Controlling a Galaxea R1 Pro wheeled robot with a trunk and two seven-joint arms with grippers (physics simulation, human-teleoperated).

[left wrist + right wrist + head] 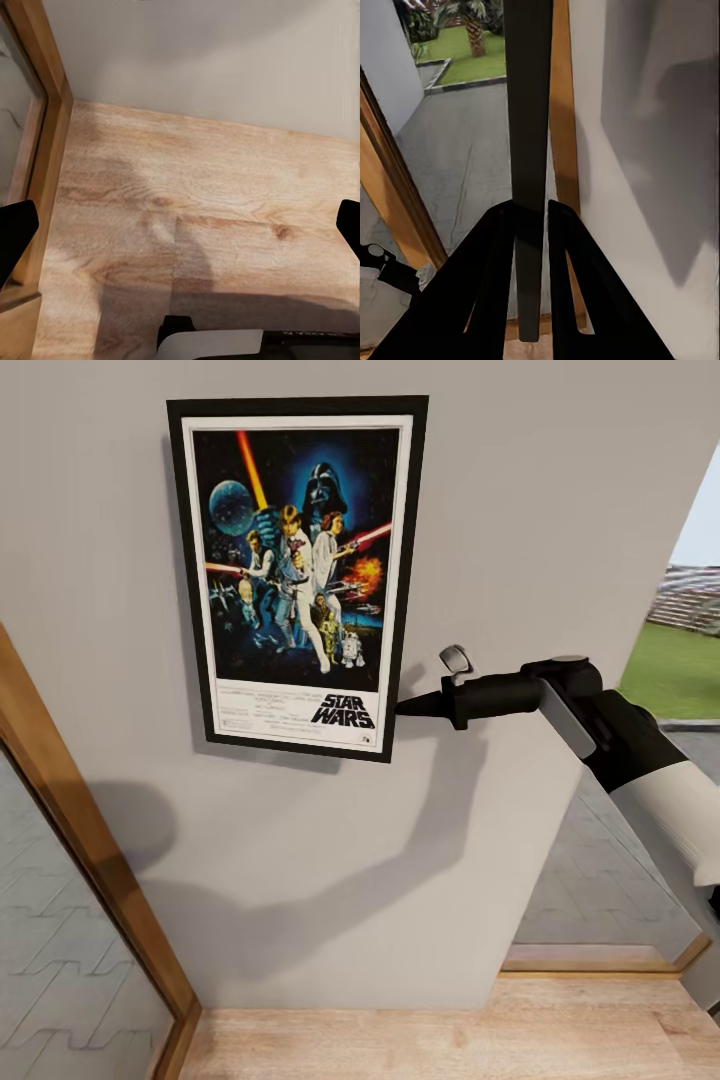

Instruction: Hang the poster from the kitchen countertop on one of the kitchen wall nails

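The poster is upright against the grey wall, high up and a little to the left in the head view. Its black frame and white border are complete to see, and the "STAR WARS" letters stand at the bottom right of the picture. Its top is slightly wider than its bottom in this view, and a soft shadow lies on the wall beside its left edge and below it.

The right gripper reaches from the right side and meets the right edge of the poster near its lower corner. In the right wrist view the two dark fingers are closed narrowly on the thin black edge of the frame, one finger on each side, so this gripper is holding the poster. The arm's shadow falls on the wall below it.

In the left wrist view, the tips of the left gripper stay far apart at the two sides of the picture, so it is wide and holds nothing. It points down to the pale wooden floor.

A wooden door frame stands at the left, and at the far right an opening shows green grass outside.
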